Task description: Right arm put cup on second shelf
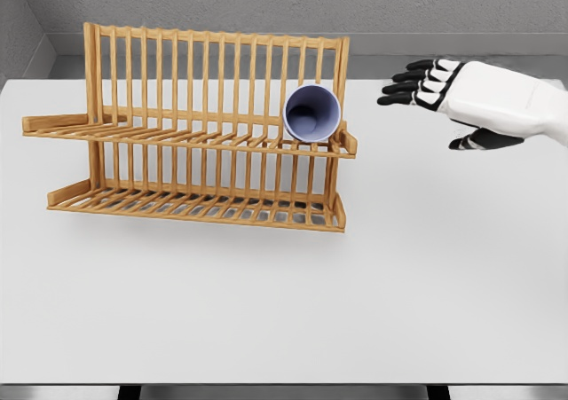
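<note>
Nearest the camera: white table (266, 311), front edge running along the bottom of the head view, with a dark strip below it. Surface is plain, matte and unmarked.

Wooden dish rack (195, 134) stands on the table, left of centre, turned slightly so its right end sits nearer the camera. Two slatted tiers, one above the other, and a tall back of upright bars. Light honey-coloured wood. No brand, label or lettering legible on it.

Cup (311, 113): pale lavender-blue, lying on its side on the upper tier at the rack's right end. Mouth faces the camera, dark interior visible. It leans against the back uprights and sits just inside the right end post. No print or logo readable on the cup.

Right hand (444, 94): enters from the right edge, upper right of the view, white shell with black fingers (410, 78). Fingers are extended and slightly spread, pointing left toward the rack; thumb hangs below the palm. Hand holds nothing. It hovers above the table, to the right of the cup and clear of it, with a visible gap between fingertips and rack post. No markings readable on the hand.

Left arm: does not show in this view.

Background: grey wall behind the table, plain texture, no signage.
</note>
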Action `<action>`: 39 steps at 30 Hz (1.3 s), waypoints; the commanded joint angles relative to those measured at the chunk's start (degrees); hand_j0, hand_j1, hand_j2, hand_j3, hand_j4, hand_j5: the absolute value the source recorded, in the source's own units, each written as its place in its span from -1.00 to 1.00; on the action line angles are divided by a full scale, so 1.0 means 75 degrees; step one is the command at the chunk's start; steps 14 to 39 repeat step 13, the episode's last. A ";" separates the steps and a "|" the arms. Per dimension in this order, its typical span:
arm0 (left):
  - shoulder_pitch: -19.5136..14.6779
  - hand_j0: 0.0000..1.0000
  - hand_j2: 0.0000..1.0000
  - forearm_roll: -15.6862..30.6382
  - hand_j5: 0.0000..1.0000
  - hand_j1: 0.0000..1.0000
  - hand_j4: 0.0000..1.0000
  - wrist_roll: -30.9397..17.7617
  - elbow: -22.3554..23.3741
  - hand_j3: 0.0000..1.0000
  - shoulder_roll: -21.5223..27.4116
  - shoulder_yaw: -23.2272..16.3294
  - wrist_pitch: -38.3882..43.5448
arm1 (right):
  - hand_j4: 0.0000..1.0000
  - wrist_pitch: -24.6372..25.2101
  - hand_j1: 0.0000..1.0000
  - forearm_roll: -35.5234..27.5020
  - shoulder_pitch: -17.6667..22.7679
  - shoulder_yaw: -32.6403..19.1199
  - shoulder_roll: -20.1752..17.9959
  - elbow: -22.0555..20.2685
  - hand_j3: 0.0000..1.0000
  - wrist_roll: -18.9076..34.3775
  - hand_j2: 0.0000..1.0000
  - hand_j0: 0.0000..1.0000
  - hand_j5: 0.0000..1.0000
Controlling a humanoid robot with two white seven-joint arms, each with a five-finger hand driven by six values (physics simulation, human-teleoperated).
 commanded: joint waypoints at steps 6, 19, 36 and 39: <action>0.0000 1.00 1.00 0.0002 1.00 1.00 1.00 0.0005 -0.0001 1.00 0.0000 0.0001 0.0000 | 1.00 0.0019 1.00 -0.0012 0.0035 -0.0023 0.0285 0.0014 1.00 -0.0005 1.00 1.00 1.00; -0.0012 1.00 1.00 0.0002 1.00 1.00 1.00 -0.0018 -0.0013 1.00 0.0000 -0.0023 0.0000 | 1.00 0.0043 1.00 -0.0012 0.0000 -0.0070 0.0285 -0.0009 1.00 -0.0005 1.00 1.00 1.00; -0.0012 1.00 1.00 0.0002 1.00 1.00 1.00 -0.0018 -0.0013 1.00 0.0000 -0.0023 0.0000 | 1.00 0.0043 1.00 -0.0012 0.0000 -0.0070 0.0285 -0.0009 1.00 -0.0005 1.00 1.00 1.00; -0.0012 1.00 1.00 0.0002 1.00 1.00 1.00 -0.0018 -0.0013 1.00 0.0000 -0.0023 0.0000 | 1.00 0.0043 1.00 -0.0012 0.0000 -0.0070 0.0285 -0.0009 1.00 -0.0005 1.00 1.00 1.00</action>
